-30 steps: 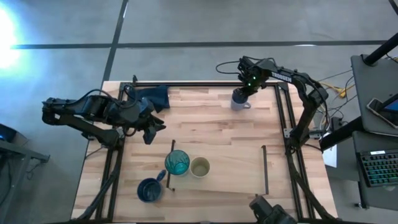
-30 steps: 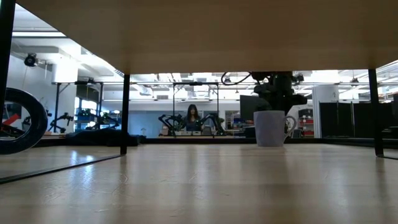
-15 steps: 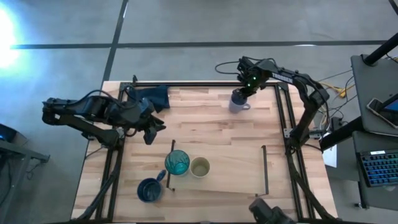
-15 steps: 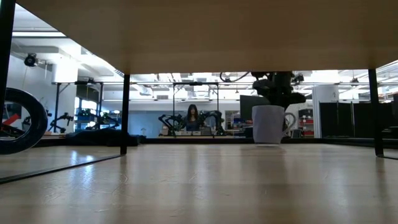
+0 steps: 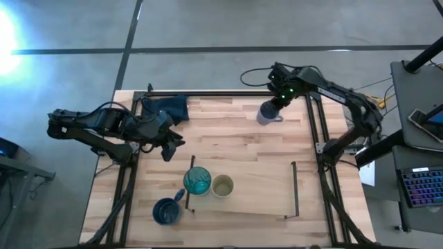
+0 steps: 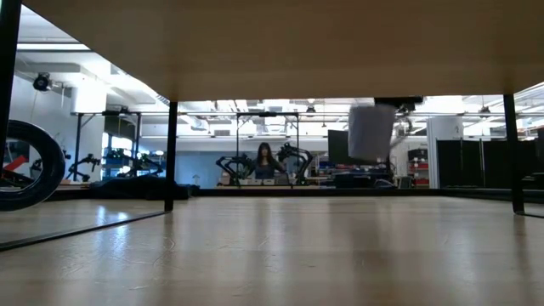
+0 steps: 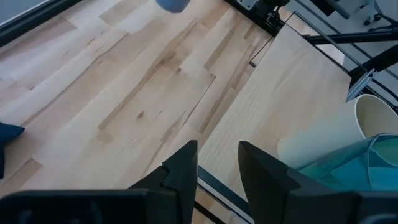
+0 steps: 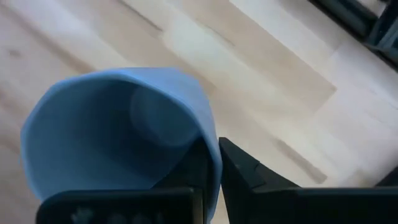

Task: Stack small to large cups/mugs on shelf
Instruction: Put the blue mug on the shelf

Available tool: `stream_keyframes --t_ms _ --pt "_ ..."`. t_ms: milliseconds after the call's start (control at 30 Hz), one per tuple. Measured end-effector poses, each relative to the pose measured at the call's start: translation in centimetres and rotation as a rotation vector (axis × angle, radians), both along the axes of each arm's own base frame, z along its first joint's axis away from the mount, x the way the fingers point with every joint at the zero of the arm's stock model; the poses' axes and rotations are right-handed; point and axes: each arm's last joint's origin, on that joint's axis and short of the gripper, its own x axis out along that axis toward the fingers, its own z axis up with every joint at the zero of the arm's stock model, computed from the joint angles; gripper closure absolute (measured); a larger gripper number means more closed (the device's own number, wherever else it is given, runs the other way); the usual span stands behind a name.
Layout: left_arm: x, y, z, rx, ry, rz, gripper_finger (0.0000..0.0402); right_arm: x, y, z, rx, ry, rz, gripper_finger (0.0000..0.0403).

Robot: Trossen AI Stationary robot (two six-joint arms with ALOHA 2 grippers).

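My right gripper (image 5: 275,106) is shut on the lavender-grey mug (image 5: 268,111), held above the table's far right part; it also shows in the low view (image 6: 371,132). My left gripper (image 5: 168,149) is open and empty over the table's left part, by the shelf's left end. The teal tumbler (image 5: 197,181) and the olive-tan cup (image 5: 222,186) stand upright on the shelf (image 5: 259,197) at its left end. The dark blue mug (image 5: 166,211) stands on the table, left of the shelf's left rail. My right gripper holds the mug by its rim (image 8: 211,146), with one finger inside the mug and one finger (image 8: 245,171) outside its wall. The fingers come from above. The mug hangs below them, lifted clear of the table and tilted.
A dark blue cloth (image 5: 168,107) lies at the table's far left corner. Black rails (image 5: 295,188) stand at the shelf's two short ends. A black frame runs along the table's edges. The shelf's middle and right part are bare wood. A person stands in the room far behind the table (image 6: 264,159).
My right gripper has gone up and a little toward the table's right edge with the lavender-grey mug. The mug stood on the table a second ago; it now hangs clear of it and has tipped.
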Motion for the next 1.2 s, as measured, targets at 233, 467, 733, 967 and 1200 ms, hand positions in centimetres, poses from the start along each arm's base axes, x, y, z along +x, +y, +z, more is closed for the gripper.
stream_keyframes --t_ms 233,467,733,967,1200 --pt "0.0 0.0 0.0 0.008 -0.006 0.01 0.0301 -1.1 6.1 6.4 -0.043 -0.127 0.025 0.0385" --pt "0.1 0.0 0.0 0.016 -0.006 0.007 0.0301 -2.2 12.4 10.0 0.012 -0.175 0.1 0.0385" --pt "0.2 0.0 -0.1 0.017 -0.003 0.006 0.0301 -0.5 18.5 10.9 0.046 -0.221 0.316 0.0385" --pt "0.2 0.0 -0.4 0.018 0.003 0.006 0.0301 3.0 23.8 9.7 -0.001 -0.16 0.595 0.0385" --pt "0.2 0.0 -0.4 0.019 0.008 0.006 0.0301 7.6 26.6 9.6 -0.023 -0.133 0.736 0.0385"
